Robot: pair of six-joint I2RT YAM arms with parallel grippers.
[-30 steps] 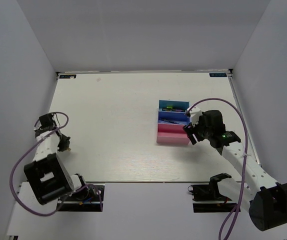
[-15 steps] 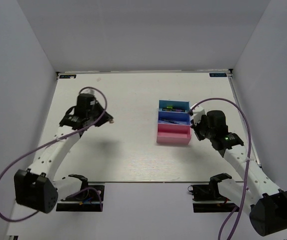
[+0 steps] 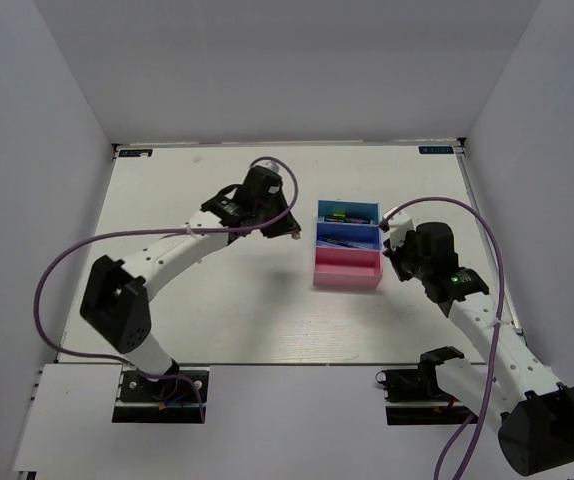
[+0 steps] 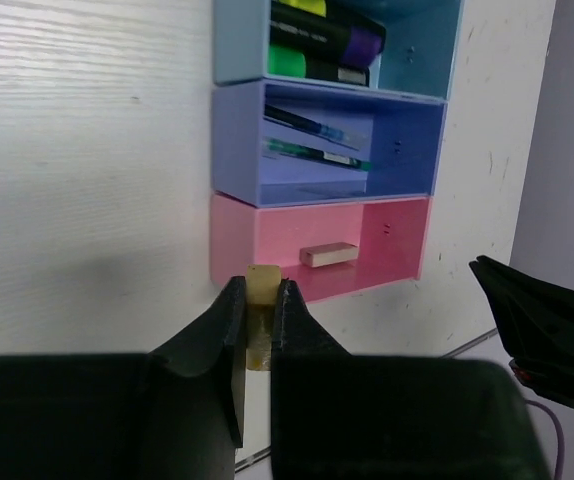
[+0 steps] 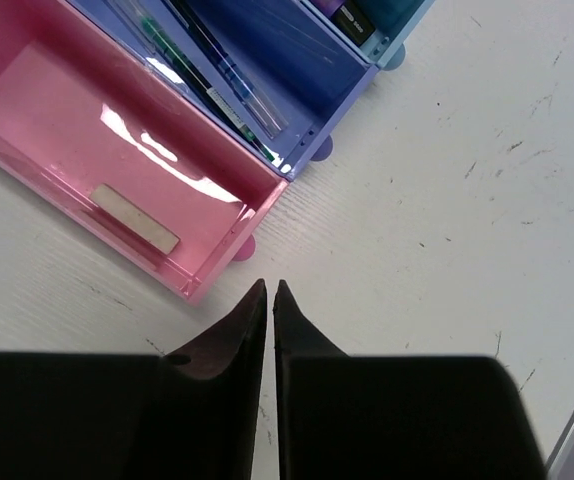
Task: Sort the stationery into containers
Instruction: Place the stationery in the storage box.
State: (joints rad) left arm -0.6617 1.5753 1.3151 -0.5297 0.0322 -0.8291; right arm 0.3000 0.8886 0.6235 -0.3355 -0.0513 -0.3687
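- Pinching a small tan eraser block (image 4: 262,276) with the left gripper (image 4: 258,295), just outside the glossy pink tray (image 4: 231,235).
- Pressing the right gripper's (image 5: 269,290) tapered black tips together beside the tray's corner.

White wood-grain table (image 3: 217,320), plain grey walls (image 3: 287,70), even light
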